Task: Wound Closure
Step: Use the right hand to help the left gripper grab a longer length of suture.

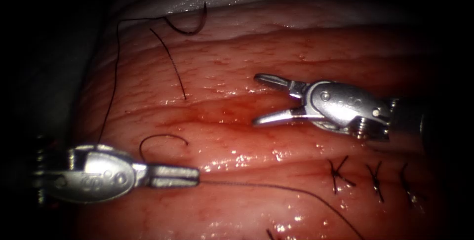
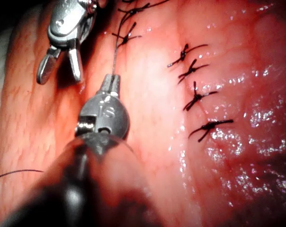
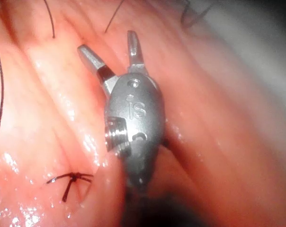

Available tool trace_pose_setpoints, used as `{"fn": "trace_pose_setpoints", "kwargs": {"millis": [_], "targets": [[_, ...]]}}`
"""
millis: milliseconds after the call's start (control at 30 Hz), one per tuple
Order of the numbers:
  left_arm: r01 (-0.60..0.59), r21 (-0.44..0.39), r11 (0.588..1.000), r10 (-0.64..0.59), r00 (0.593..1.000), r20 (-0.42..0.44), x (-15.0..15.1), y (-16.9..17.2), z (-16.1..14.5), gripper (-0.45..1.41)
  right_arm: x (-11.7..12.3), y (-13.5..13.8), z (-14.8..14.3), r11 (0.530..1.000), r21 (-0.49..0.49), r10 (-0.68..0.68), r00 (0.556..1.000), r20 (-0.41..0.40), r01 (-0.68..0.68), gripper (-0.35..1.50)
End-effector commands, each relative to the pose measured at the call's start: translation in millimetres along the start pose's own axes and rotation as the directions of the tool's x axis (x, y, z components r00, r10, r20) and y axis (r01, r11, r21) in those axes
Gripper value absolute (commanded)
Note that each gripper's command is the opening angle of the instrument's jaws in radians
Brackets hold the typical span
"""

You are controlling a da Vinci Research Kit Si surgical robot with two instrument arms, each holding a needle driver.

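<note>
Endoscope view: left tool (image 1: 190, 176) grips the thread (image 1: 276, 188), right tool (image 1: 264, 99) gapes wide, empty; needle (image 1: 190, 25) lies far on the tissue (image 1: 237, 72). Between stitches, I judge; needle wants retrieving.

Pink-red, glistening tissue (image 1: 256, 62), streaked with paler horizontal bands and fine red speckling; whitish-grey along its far edge. Deeper red fluid (image 1: 207, 114) pooled in a furrow near the middle. Black thread (image 1: 114, 72), thin and dark against the pink, trailing in loops. Dark, near-black needle (image 1: 190, 25) curved at the pale edge. Black knots (image 1: 340, 173) in a row of small crossed X-shapes; four more such dark crosses in the left wrist view. Silver-grey, shiny left tool (image 1: 190, 176) and right tool (image 1: 259, 99), with stamped circular marks on their housings.
</note>
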Motion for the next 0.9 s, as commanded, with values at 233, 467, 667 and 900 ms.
{"fn": "trace_pose_setpoints", "kwargs": {"millis": [233, 467, 667, 900], "targets": [[-0.018, -0.007, 1.000, 0.018, 1.000, -0.005, -0.6, 0.3, 0.0, -0.45, 1.2, -3.5, 8.3, 0.989, 0.072, -0.121, 0.990, -0.066, 0.126, 1.31], [-0.037, -0.006, 0.999, 0.037, 0.999, -0.005, -0.2, -0.1, 0.4, -0.45, 2.6, -4.7, 11.7, 0.985, 0.079, -0.149, 0.985, -0.091, 0.156, 1.31], [-0.038, -0.008, 0.999, 0.038, 0.999, -0.010, -0.3, -0.3, 0.6, -0.45, 3.1, -5.9, 13.7, 0.980, 0.102, -0.157, 0.980, -0.118, 0.169, 1.31], [-0.040, -0.012, 0.999, 0.040, 0.999, -0.015, -0.5, -0.3, 0.4, -0.45, 3.5, -6.1, 14.9, 0.972, 0.146, -0.158, 0.974, -0.160, 0.182, 1.20]]}}
